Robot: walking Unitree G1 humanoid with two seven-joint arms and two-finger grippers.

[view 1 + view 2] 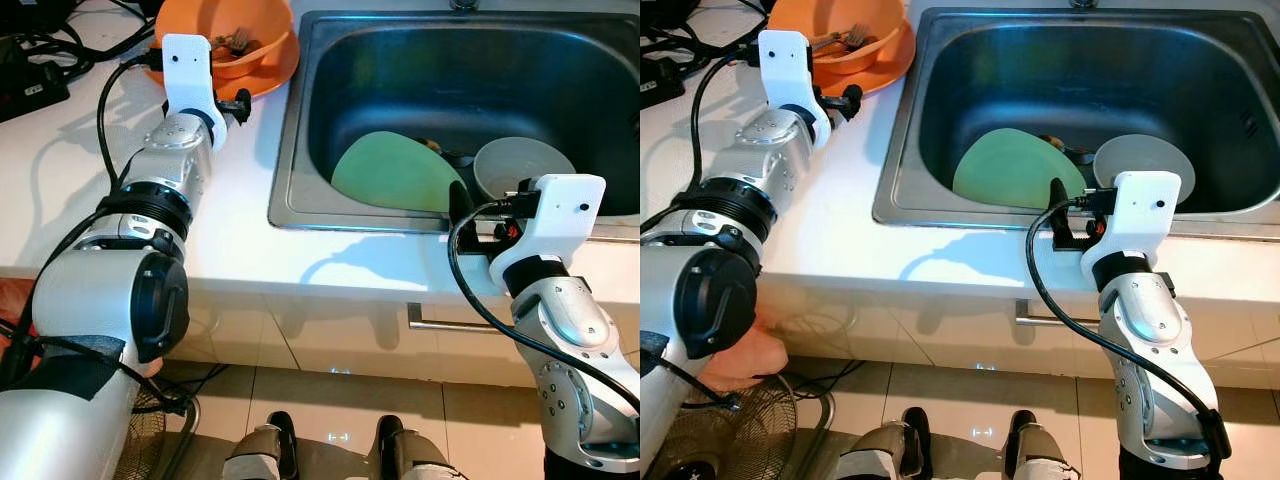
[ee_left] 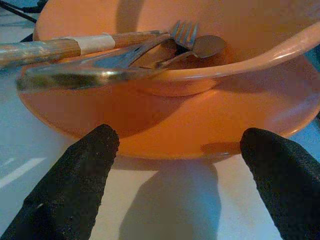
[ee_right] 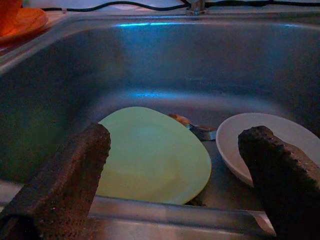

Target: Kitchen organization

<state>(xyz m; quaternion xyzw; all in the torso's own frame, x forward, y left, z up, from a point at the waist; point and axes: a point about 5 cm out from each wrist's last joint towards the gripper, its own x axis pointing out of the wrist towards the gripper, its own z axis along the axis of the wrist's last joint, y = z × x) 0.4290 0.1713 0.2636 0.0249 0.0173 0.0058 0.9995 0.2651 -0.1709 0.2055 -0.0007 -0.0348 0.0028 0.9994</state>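
Note:
An orange bowl [image 1: 225,40] rests on an orange plate [image 2: 200,125] at the back left of the white counter [image 1: 250,250]. In it lie a fork [image 2: 182,32], a spoon [image 2: 207,45] and a wooden-handled utensil [image 2: 75,45]. My left gripper [image 2: 177,137] is open just in front of the plate's rim, low over the counter, holding nothing. The steel sink [image 1: 420,60] contains a green plate [image 1: 395,172] leaning flat and a white bowl [image 1: 520,165], with a piece of cutlery [image 3: 200,131] between them. My right gripper [image 3: 176,134] hovers open at the sink's front rim, facing both dishes.
Black cables and a dark device [image 1: 30,85] lie on the counter's far left. The tap's base [image 1: 463,5] stands behind the sink. A drawer handle [image 1: 450,322] runs under the counter edge. A fan [image 1: 730,430] sits on the tiled floor at the left.

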